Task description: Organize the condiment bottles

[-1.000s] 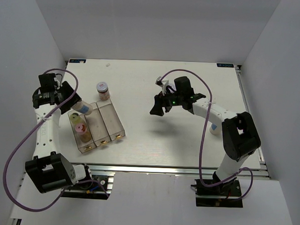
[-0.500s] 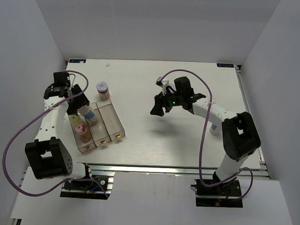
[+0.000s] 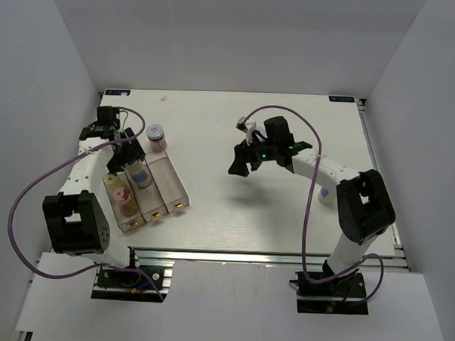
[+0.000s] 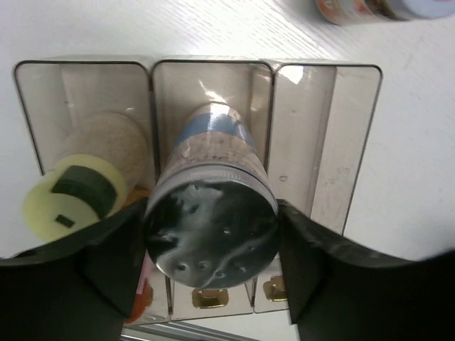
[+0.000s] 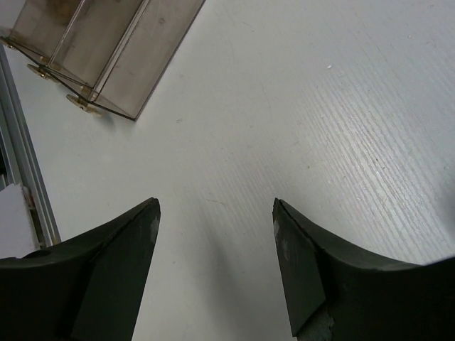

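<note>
Farthest left in the clear tray (image 3: 175, 192), the outer compartment held a yellow-lidded jar (image 4: 71, 206) with a pink-lidded jar (image 3: 121, 194) in front of it. In the middle compartment the blue-labelled jar (image 4: 210, 213) leaned back towards my left hand (image 3: 126, 155). My fingers (image 4: 114, 249) stood close on either side of its silver lid, and I could not tell whether they pinched it or merely flanked it. I judged the jar light and rigid, its shiny lid and smooth wall apt to slip, so the best hold looked to be across the cap or just under it. The compartment walls left little room for fingers lower down. The third compartment was empty. One more jar (image 3: 156, 136) stood upright on the bench (image 3: 248, 217) just beyond the tray. Well to the right, my right hand (image 3: 241, 162) hung wide open over bare wood-grain, holding nothing. White walls closed the bench in on three sides.
</note>
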### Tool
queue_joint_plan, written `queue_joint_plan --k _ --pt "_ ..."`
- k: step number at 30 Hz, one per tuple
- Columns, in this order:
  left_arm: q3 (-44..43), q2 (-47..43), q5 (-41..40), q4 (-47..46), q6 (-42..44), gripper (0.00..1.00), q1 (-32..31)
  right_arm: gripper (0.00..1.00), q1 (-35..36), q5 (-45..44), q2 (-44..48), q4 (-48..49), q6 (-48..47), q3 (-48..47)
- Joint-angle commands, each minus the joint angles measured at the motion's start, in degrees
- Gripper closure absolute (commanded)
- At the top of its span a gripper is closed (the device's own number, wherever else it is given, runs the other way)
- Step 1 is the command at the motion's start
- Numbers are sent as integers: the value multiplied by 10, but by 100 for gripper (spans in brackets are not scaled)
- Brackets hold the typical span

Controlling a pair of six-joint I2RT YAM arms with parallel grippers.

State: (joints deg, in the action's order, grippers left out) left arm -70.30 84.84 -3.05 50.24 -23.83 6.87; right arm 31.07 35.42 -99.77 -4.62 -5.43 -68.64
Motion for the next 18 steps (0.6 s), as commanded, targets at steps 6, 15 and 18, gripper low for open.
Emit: queue_joint_plan --k 6,15,18 --pt "-50 -5 1 -12 3 2 -27 27 -4 2 26 -18 -21 -17" --pt "-57 -77 -26 26 -5 2 -27 27 -4 23 55 -39 -55 -38" --pt "-62 -133 -63 29 -24 2 -27 64 -8 11 73 -39 -51 -54"
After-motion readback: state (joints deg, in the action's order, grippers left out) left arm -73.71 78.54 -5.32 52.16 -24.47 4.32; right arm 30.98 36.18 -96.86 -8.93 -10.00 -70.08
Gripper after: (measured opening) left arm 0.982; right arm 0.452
